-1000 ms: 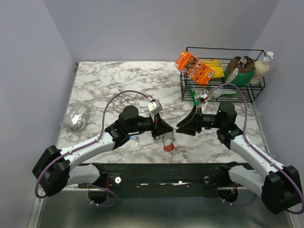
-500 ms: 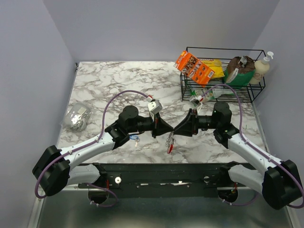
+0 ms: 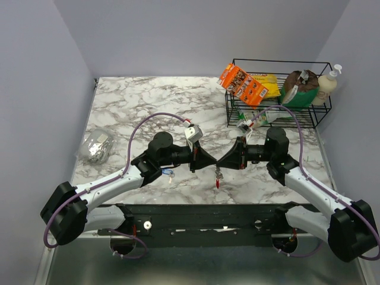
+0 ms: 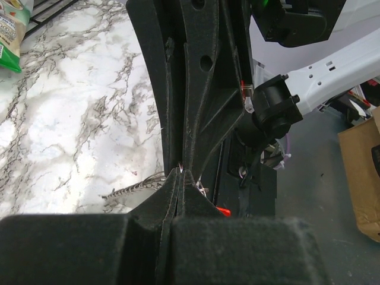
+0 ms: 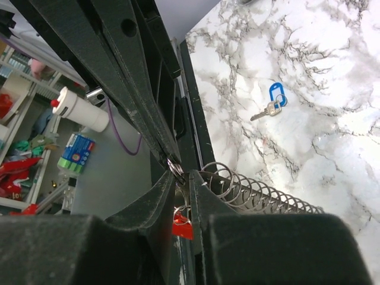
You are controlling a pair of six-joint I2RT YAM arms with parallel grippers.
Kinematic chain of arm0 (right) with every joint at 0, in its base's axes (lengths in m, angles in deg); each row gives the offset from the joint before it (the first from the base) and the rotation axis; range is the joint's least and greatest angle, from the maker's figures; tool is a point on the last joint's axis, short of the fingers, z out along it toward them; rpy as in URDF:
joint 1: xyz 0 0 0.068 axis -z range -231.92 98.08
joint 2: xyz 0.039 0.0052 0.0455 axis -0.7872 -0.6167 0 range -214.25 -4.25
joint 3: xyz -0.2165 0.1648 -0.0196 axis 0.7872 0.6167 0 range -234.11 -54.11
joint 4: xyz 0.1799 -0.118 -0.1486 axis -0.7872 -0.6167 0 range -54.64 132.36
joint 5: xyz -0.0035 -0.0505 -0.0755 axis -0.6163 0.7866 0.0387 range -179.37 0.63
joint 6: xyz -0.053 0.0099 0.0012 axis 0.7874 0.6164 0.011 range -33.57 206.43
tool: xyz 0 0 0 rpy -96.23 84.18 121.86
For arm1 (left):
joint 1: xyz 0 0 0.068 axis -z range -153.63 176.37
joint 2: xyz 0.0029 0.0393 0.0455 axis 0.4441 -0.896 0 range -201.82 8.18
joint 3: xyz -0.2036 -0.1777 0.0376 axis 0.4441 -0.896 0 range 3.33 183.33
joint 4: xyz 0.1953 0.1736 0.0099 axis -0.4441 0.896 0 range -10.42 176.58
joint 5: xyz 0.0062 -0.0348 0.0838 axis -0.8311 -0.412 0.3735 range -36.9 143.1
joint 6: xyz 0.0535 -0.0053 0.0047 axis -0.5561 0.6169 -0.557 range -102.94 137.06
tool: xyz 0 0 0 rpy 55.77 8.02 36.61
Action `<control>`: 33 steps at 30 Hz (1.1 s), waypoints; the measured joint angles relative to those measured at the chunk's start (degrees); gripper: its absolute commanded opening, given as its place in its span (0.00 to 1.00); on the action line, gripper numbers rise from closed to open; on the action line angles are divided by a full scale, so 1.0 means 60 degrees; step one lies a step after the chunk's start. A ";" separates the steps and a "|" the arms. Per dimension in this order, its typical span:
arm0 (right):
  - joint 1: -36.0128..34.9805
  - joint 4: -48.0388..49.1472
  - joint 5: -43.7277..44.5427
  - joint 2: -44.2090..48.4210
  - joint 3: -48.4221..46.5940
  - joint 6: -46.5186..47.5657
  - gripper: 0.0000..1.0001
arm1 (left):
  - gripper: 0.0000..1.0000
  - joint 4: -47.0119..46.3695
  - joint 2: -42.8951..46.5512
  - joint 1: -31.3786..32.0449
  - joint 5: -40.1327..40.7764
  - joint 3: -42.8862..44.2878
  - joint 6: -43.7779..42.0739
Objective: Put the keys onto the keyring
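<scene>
Near the front centre of the marble worktop point(image 3: 148, 101), the left end effector point(image 4: 180, 176) and the right end effector point(image 5: 181, 177) are meeting tip to tip. In the overhead view the left one is reaching in from 9 o'clock and the right one from 3 o'clock. The left one is keeping its fingers pressed together, pinching the keyring point(image 3: 218, 177) where the tips meet, and the right one's fingers are slightly apart. The keyring is hanging from that point toward 6 o'clock, clear of the marble, with its red plastic piece point(image 3: 218, 186) dangling at the bottom.

In the right wrist view a small silver ring is sitting right at the fingertips, and the keyring's silver coils are trailing off toward 4 o'clock. In the left wrist view the same coils are showing at 8 o'clock of the closed tips.

The keys point(image 5: 273, 102) are lying flat on the worktop, well apart from the keyring. They are showing as a blue plastic head with a small silver blade, at 9 o'clock of the keyring overhead and just beside the left arm.

A crumpled foil lump point(image 3: 97, 146) is resting near the worktop's 9 o'clock edge. A black wire basket point(image 3: 276, 62) holding packets and a bottle is standing at 1 o'clock, with an orange box point(image 3: 241, 83) leaning at its left end.
</scene>
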 measured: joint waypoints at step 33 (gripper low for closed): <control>0.0004 0.0131 0.0299 -0.0270 -0.0051 0.0022 0.35 | 0.00 -0.0040 0.0022 0.0000 0.0233 -0.0368 0.0029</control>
